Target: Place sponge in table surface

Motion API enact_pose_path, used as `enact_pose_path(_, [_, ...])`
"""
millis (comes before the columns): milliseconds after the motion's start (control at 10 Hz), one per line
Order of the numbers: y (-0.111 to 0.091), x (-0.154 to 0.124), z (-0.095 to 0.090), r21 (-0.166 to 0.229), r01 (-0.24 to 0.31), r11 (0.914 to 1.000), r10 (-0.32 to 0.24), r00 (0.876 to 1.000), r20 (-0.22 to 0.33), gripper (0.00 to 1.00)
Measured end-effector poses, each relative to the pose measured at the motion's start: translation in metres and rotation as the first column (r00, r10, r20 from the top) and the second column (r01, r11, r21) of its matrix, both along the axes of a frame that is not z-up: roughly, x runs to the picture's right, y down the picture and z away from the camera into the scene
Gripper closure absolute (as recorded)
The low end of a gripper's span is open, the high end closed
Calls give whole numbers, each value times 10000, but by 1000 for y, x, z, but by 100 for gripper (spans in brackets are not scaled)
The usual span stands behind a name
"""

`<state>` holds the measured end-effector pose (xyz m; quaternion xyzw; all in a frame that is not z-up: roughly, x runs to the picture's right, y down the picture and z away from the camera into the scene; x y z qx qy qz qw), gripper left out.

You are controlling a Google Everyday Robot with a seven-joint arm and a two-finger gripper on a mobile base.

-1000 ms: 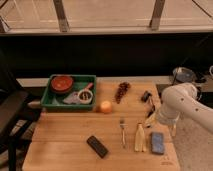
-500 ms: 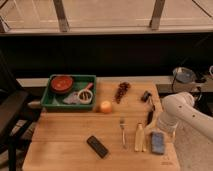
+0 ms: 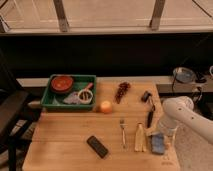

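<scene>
I see the gripper (image 3: 168, 132) low over the near right corner of the table surface (image 3: 60, 145), at the end of the white arm (image 3: 183, 112), and I cannot tell whether it is parted, closed or clamped on anything. The blue-grey sponge (image 3: 158, 144) lies flat on the planks just below it and slightly left, so close that I cannot say whether they touch. Leftward from the gripper lie a pale yellow banana-like item (image 3: 140, 138), a fork (image 3: 123, 133) and a black block (image 3: 98, 146), with a green tray (image 3: 55, 104) well off to its far left.
</scene>
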<state>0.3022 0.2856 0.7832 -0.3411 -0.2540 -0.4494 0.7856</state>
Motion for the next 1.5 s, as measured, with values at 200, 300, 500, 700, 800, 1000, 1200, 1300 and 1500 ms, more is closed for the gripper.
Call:
enact_pose_path(200, [-4, 0, -5, 161, -55, 9999, 55, 10000, 45, 60])
enact_pose_path(300, [-7, -1, -6, 253, -52, 9997, 50, 10000, 55, 68])
enact_pose_path(500, [-24, 1, -18, 596, 0, 9982, -8, 9999, 143, 88])
enact_pose_path(700, [-62, -2, -38, 1073, 423, 9933, -480, 9975, 512, 100])
enact_pose_path(800, [-77, -4, -46, 1261, 584, 9903, -671, 9955, 664, 100])
enact_pose_path(1000, [-112, -17, -63, 1802, 929, 9792, -1151, 9865, 1168, 100])
enact_pose_path(1200, [-131, -36, -71, 2160, 1243, 9685, -1596, 9750, 1547, 100])
enact_pose_path(1300, [-133, -38, -71, 2223, 1264, 9667, -1633, 9742, 1561, 100])
enact_pose_path(1500, [-128, -33, -67, 2240, 1166, 9676, -1539, 9756, 1569, 98])
